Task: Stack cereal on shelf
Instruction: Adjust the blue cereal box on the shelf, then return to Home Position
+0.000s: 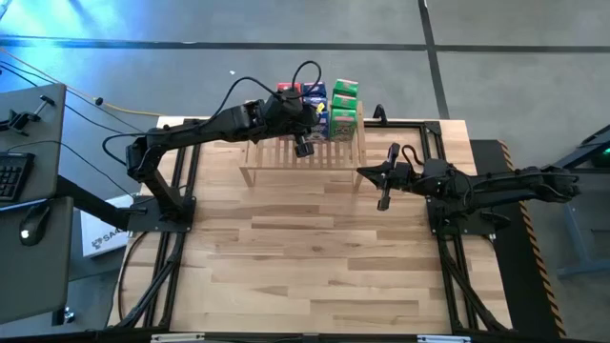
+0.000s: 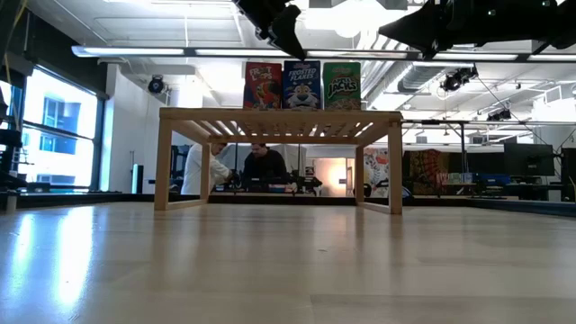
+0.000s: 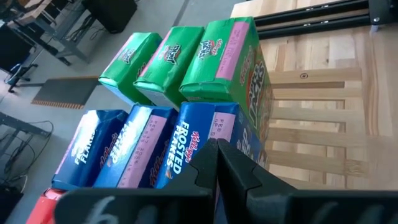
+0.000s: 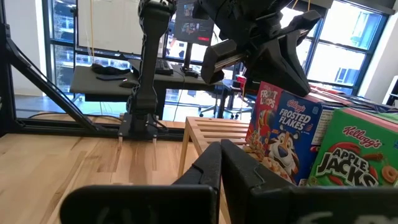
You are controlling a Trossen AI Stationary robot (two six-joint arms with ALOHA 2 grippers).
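High view, upper centre: cereal boxes (image 1: 334, 103) stand in rows on the shelf (image 1: 286, 157), left gripper (image 1: 303, 145) above them with fingers pressed together. Right gripper (image 1: 383, 195), fingers together, waits mid-frame over the table (image 1: 305, 257); lifting straight up would avoid toppling boxes

The left hand (image 3: 217, 163) hangs above the cereal boxes, its two dark fingers (image 3: 239, 171) pressed together with no gap. Beneath it stand three green boxes (image 3: 186, 65) in a row, and beside them three blue Frosted Flakes boxes (image 3: 140, 146), packed side by side. A red box (image 3: 45, 202) peeks beyond the blue ones. All sit on the shelf (image 3: 311, 124) of pale wooden slats.
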